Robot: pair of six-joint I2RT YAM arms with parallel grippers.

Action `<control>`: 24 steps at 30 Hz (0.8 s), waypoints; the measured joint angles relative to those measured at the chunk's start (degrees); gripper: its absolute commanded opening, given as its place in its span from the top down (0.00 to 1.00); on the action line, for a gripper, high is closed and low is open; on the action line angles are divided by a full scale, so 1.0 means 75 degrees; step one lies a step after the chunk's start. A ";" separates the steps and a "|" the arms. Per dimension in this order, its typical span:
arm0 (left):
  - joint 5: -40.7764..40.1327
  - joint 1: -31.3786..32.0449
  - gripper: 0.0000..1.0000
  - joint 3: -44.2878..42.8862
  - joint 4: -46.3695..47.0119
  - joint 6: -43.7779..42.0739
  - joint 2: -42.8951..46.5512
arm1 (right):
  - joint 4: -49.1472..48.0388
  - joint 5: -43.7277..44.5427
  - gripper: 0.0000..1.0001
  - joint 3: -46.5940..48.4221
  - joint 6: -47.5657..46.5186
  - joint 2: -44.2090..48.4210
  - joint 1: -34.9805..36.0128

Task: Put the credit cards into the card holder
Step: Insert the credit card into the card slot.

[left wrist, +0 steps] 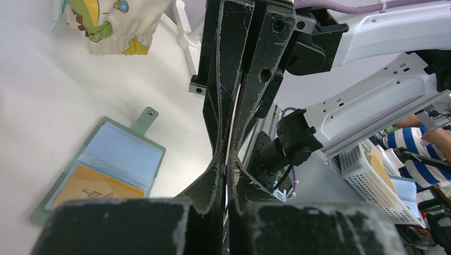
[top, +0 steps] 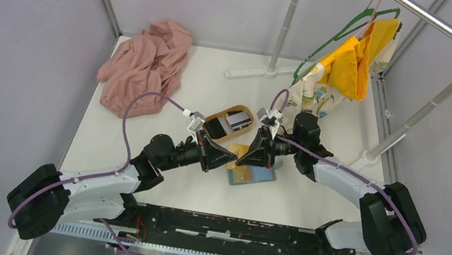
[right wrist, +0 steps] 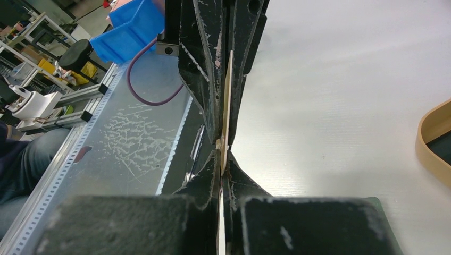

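Table (top: 307, 202) white, mostly bare. Clothes rack (top: 432, 105) stood at far right with a yellow garment (top: 349, 65) hanging off it; pink cloth (top: 148, 64) lay heaped at far left. Both arms reached in to mid-table and met tip to tip. Wooden tray (top: 234, 108) sat just beyond the meeting point, with the spare cards (top: 233, 123) lying inside it. Card holder (left wrist: 101, 170) lay open and flat on the table just below the two tips, slotted side up, pale blue at right, tan at left, tab pointing right. Right gripper (right wrist: 222, 154) was clamped tight on one held card (right wrist: 227, 101), seen edge-on as a thin pale strip, raised off the table. Left gripper (left wrist: 227, 159) faced it, jaws nearly together on the same card's opposite end; by the wrist views it looked pinched, though how firmly I could not tell. Judged step: a mid-air hand-over or regrip of one card, ahead of insertion. Next move likely calls for one side to let go while the other keeps hold, then tilting the card's edge down to a slot mouth and sliding it in without shoving the holder along the table.
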State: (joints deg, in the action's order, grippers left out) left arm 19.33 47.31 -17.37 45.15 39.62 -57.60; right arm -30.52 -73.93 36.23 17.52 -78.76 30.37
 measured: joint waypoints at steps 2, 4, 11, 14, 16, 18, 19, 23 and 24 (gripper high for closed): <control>0.0015 -0.0009 0.98 0.0020 0.0044 0.0003 -0.0009 | 0.0006 -0.0038 0.95 0.0003 0.0026 0.0000 0.0003; 0.0015 -0.0009 0.98 0.0032 0.0087 0.0003 -0.0020 | 0.0017 -0.0070 0.84 0.0003 0.0032 0.0000 0.0000; -0.0117 -0.0152 0.98 0.0230 0.0169 0.0210 0.0003 | 0.1693 0.0067 0.56 0.0589 -0.1597 0.0000 -0.0012; -0.0300 -0.0446 0.98 0.0586 -0.0128 0.0353 0.0268 | 0.3756 0.0697 0.54 0.1600 -0.3780 0.0000 -0.0020; -0.0536 -0.0557 0.98 0.0659 -0.0723 0.0364 0.0568 | 0.4447 0.1256 0.55 0.1894 -0.4890 0.0070 -0.0023; -0.0866 -0.0600 0.98 0.0635 -0.1495 0.0323 0.0933 | 0.4823 0.1909 0.58 0.1813 -0.5788 0.0236 -0.0020; -0.1107 -0.0606 0.98 0.0595 -0.2020 0.0259 0.1172 | 0.4940 0.2279 0.61 0.1679 -0.6222 0.0312 -0.0009; -0.1920 -0.0606 0.98 0.0335 -0.3824 -0.0020 0.1938 | 0.5324 0.3657 0.68 0.1335 -0.7860 0.0114 0.0248; -0.2084 -0.0609 0.98 0.0277 -0.4170 -0.0058 0.2075 | 0.5400 0.3987 0.71 0.1352 -0.8244 -0.0076 0.0399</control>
State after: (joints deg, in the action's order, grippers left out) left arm 3.70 42.74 -15.29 13.87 39.18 -42.04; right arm 9.98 -44.03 46.37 -44.31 -79.33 33.36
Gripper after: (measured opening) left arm 0.032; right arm 0.353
